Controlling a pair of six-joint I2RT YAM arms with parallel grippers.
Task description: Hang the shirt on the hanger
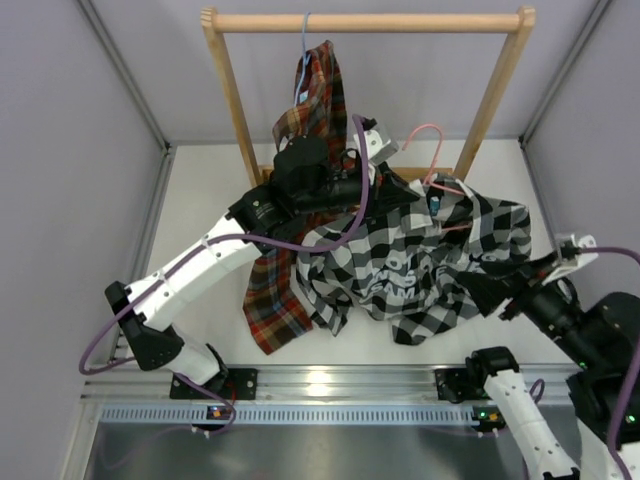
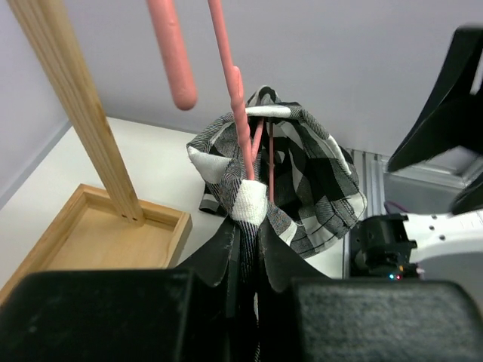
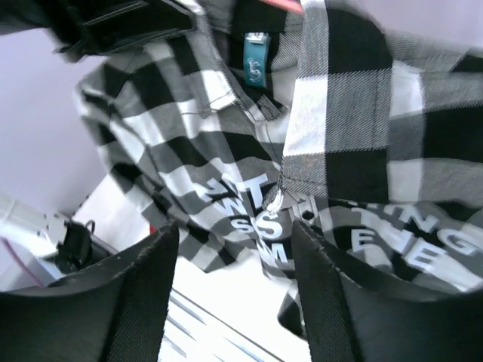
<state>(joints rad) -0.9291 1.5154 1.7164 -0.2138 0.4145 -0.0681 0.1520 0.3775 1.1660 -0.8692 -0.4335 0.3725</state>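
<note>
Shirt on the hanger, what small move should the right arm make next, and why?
Probably nudge the right end effector forward and close on the shirt just ahead of it. It is open and empty, facing the cloth, while the left end effector pinches the hanger together with some fabric. The shirt sits bunched on the hanger, not spread over its shoulders.

The right claw (image 3: 234, 226) gapes, empty, beside the checked shirt (image 3: 189, 151).

Pale grey walls (image 1: 60, 150) enclose a white table (image 1: 200, 210) with a wooden rack (image 1: 365, 22).
</note>
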